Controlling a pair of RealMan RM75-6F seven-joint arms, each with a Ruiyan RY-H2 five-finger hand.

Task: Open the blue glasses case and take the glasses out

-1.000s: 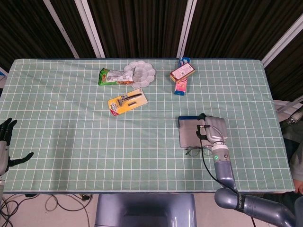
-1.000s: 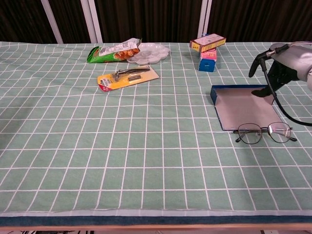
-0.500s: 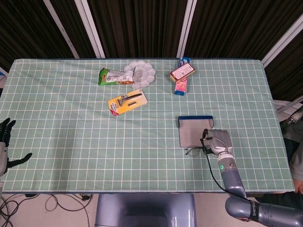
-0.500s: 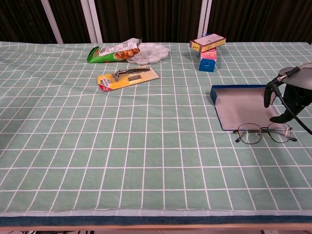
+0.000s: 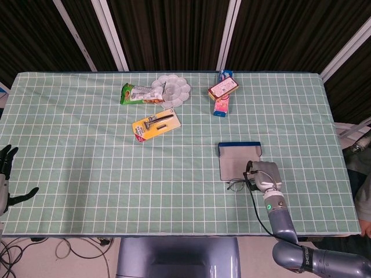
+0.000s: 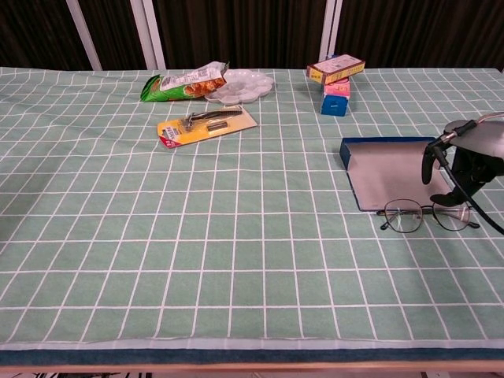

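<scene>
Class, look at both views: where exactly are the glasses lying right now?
The glasses lie on the tablecloth on the robot's right, just in front of the open blue glasses case, with the right hand over their right lens.

The right hand [image 5: 264, 176] has drawn back toward the near table edge and sunk lower: a second ago it hovered over the right half of the open blue glasses case [image 5: 239, 161], whereas it now sits at the case's near right corner, directly above the right end of the glasses [image 6: 429, 215]. In the chest view, that hand [image 6: 471, 157] has dropped from well above the case's far right side to just above the glasses' right lens, fingers [image 6: 455, 194] pointing down at it; whether they touch the frame cannot be told.
</scene>
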